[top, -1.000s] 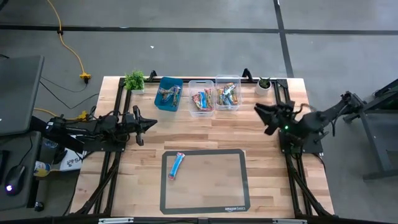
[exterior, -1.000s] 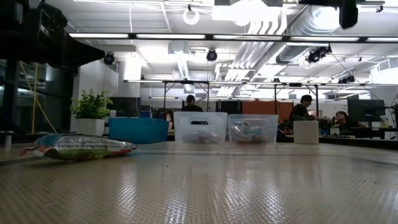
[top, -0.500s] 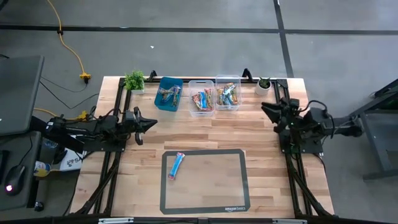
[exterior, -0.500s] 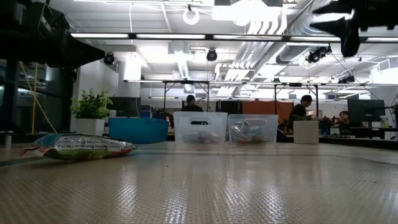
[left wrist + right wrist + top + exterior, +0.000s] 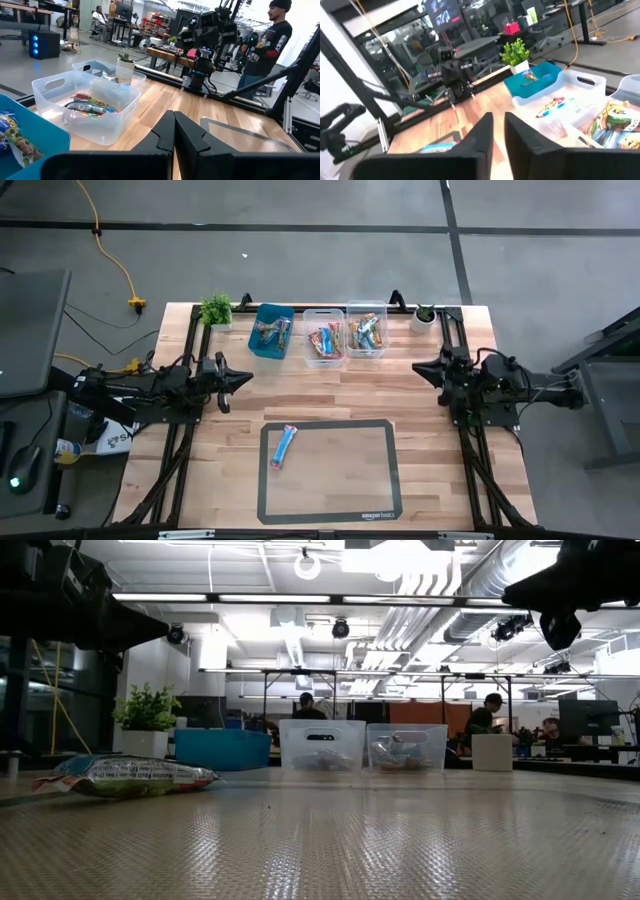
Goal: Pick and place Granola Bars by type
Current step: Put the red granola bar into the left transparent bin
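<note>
A teal bin (image 5: pixel 271 330) and two clear bins (image 5: pixel 324 333) line the tabletop's (image 5: pixel 420 450) far edge, between two potted plants (image 5: pixel 216 309); a dark-bordered mat (image 5: pixel 330 470) lies nearer.

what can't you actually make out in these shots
- Wrapper print on the granola bar on the mat: too small in the high view, edge-on in the low view.
- Number of bars in the teal bin: too small from above, wall hides them in the low view.
- Right gripper: blurred in its wrist view.

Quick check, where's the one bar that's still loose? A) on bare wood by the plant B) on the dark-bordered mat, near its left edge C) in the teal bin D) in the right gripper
B: the high view shows the blue-wrapped bar lying alone on the mat near its left edge, with neither gripper near it.
</note>
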